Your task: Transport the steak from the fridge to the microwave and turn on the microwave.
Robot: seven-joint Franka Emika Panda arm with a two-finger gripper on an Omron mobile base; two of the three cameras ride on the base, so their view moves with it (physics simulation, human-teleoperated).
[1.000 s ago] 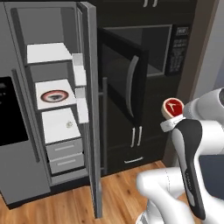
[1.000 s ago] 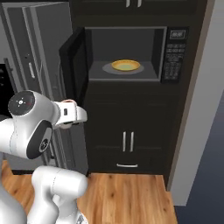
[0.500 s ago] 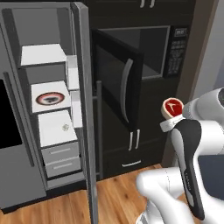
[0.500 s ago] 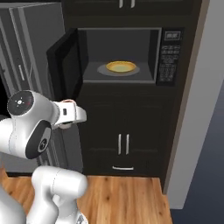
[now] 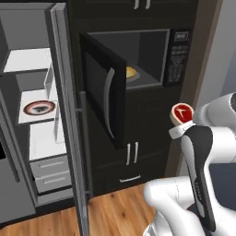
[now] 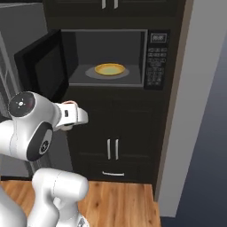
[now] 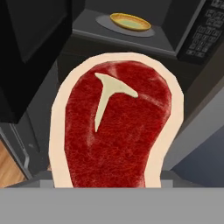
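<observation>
Clamped on the small round raw red steak (image 5: 182,114) with its white T-shaped bone mark and pale fat rim, the two-finger claw (image 5: 177,125) holds it up in front of the dark cabinets (image 6: 113,146). Beyond and above it, the black built-in microwave (image 6: 153,60) stands with its windowed door (image 5: 104,92) swung wide, a yellow-orange plate (image 6: 110,69) resting inside (nothing on it). Off to the left, the tall grey fridge (image 5: 69,120) is open too, a dark round plate (image 5: 39,108) on its white shelf.
</observation>
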